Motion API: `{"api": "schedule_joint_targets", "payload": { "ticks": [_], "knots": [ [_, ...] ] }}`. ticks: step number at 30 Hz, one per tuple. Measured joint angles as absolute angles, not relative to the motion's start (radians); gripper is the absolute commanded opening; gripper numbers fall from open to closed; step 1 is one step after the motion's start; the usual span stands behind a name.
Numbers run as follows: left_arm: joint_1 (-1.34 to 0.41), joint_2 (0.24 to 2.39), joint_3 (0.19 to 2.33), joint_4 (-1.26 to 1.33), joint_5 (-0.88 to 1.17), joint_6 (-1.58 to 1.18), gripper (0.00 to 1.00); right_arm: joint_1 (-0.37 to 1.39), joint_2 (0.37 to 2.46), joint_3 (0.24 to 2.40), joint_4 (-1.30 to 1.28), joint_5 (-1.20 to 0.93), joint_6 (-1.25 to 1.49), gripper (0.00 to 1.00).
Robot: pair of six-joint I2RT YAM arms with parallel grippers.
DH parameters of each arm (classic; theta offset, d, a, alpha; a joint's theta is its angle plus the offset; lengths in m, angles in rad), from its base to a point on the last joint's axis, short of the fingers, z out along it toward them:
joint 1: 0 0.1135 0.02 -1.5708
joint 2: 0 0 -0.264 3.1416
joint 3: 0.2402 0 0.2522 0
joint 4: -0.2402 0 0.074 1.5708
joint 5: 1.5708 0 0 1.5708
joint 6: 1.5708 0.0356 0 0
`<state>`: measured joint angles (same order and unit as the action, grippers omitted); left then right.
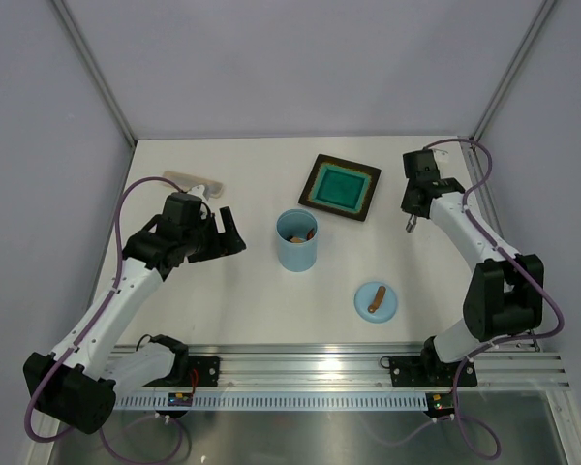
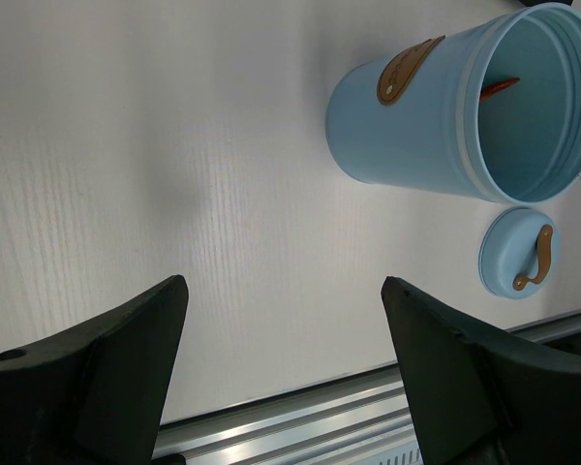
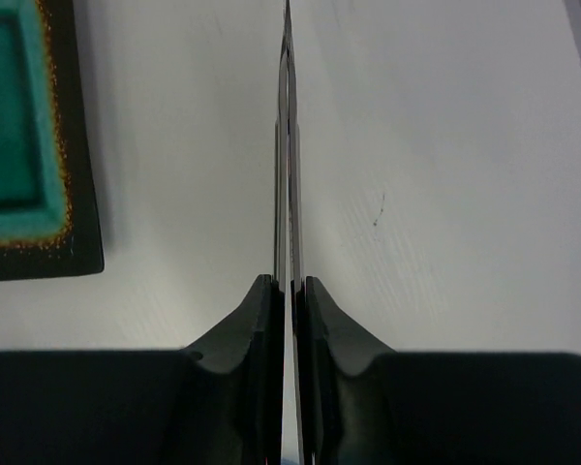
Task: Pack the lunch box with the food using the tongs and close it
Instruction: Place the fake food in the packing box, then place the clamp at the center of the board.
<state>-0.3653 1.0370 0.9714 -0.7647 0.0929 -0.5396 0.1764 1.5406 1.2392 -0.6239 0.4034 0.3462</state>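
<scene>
So packing looks basically done: the food (image 1: 297,233) sits inside the box (image 1: 296,256) mid-table, and the plate (image 1: 341,186) looks bare. The lid (image 1: 385,306) is off though, lying on the table near the front, right of the box. The right gripper (image 3: 289,286) pinches the tongs (image 3: 287,145) flat, and the left gripper (image 2: 283,291) gapes empty beside the box. Closing is what's left, I'd say.

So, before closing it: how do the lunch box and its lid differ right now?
The lunch box stands upright and open, food inside; the lid lies flat on the table, apart from it. The lunch box is tall, the lid low. The lid bears a brown bar on top, the lunch box a brown tag on its side. Both are light blue.
</scene>
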Motion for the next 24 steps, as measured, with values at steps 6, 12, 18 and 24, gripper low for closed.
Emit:
{"api": "schedule_joint_targets", "payload": {
  "ticks": [6,12,18,24],
  "knots": [
    [-0.364,1.037,0.971,-0.766,0.093,-0.541,0.86,0.17,1.673,1.234,-0.486,0.4,0.357,0.28],
    [-0.363,1.037,0.971,-0.772,0.078,-0.54,0.86,0.152,1.803,1.256,-0.443,0.382,0.363,0.41],
    [-0.359,1.036,0.972,-0.777,0.07,-0.54,0.86,0.105,1.869,1.295,-0.429,0.325,0.364,0.77],
    [-0.357,1.036,0.972,-0.777,0.071,-0.54,0.86,0.084,1.88,1.325,-0.431,0.294,0.36,0.95]
  ]
}}
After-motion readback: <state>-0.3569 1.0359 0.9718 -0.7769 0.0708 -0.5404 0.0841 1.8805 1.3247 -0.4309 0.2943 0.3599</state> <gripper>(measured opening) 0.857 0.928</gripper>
